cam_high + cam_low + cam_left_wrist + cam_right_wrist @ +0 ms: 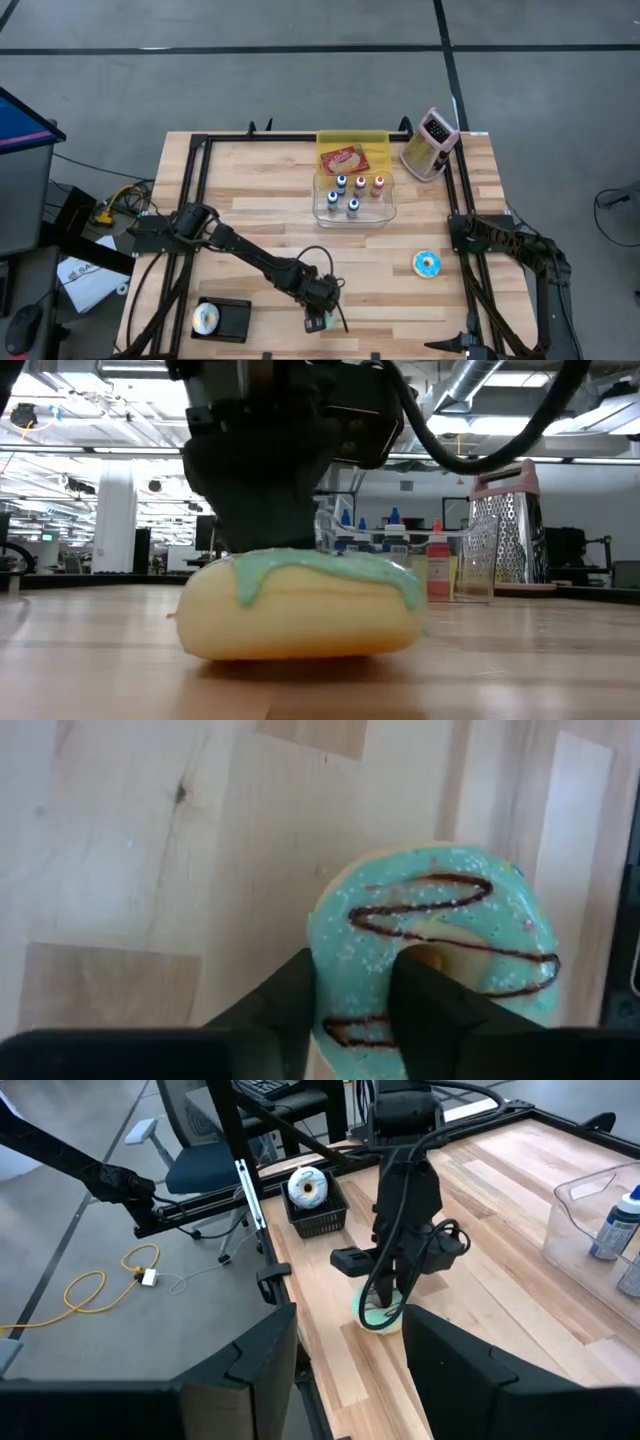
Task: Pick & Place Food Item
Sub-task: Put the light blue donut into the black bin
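A teal-glazed donut (440, 940) with a dark chocolate squiggle lies flat on the wooden table near its front edge, also seen in the low view (300, 605) and in the high view (318, 325). My left gripper (355, 1005) comes down on it from above and is shut on its ring. My right gripper (350, 1380) hangs open and holds nothing, raised over the table's right side (500, 240), well apart from the donut. My left gripper pinches one side of the donut's ring (360, 970). One finger (430, 990) stands in the donut's hole and the other (285, 1005) against the outer rim. The fingers come steeply from above. The donut's underside rests on the table (300, 655).
A black tray (232, 320) holding a white donut (206, 318) stands at the front left. A blue sprinkled donut (427, 264) lies to the right. A clear bin of small bottles (352, 198), a yellow bin (350, 150) and a grater (430, 143) stand at the back.
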